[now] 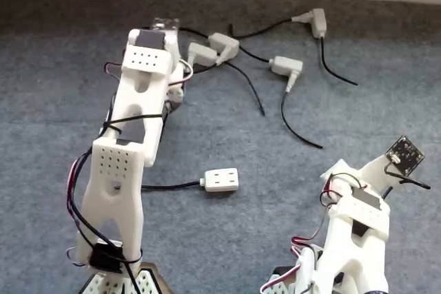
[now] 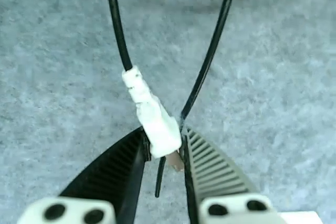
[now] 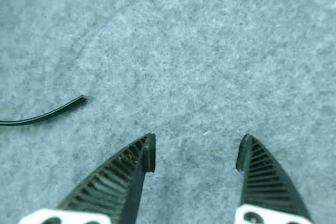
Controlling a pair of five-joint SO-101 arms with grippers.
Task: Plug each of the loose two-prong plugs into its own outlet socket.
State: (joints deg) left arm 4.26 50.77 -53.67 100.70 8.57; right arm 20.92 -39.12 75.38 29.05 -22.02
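The step in hand appears to be the pick-up of another plug. The left claw is closed narrow on a white plug, pinching its body between the two black ribbed fingers left of the middle of the bench. Several plugs are in sockets already, so the task looks well along.

The plug is a small white moulded piece with a stepped collar where its black cable enters. A brassy prong pokes back between the fingers toward the wrist. A second black cable crosses just beside it.

The outlet block lies flat in the middle of the bench, well apart from the held plug, with its own black cord trailing toward the left arm. Other plugs, already in sockets, lie scattered along the far side.

The next move likely calls for lifting the plug clear of the crossing cable, carrying it to the block, and turning it so the prongs face the slots. The block looks loose and may slide under a push.

The right claw hangs partly open over bare bench, holding nothing, near a cable end.
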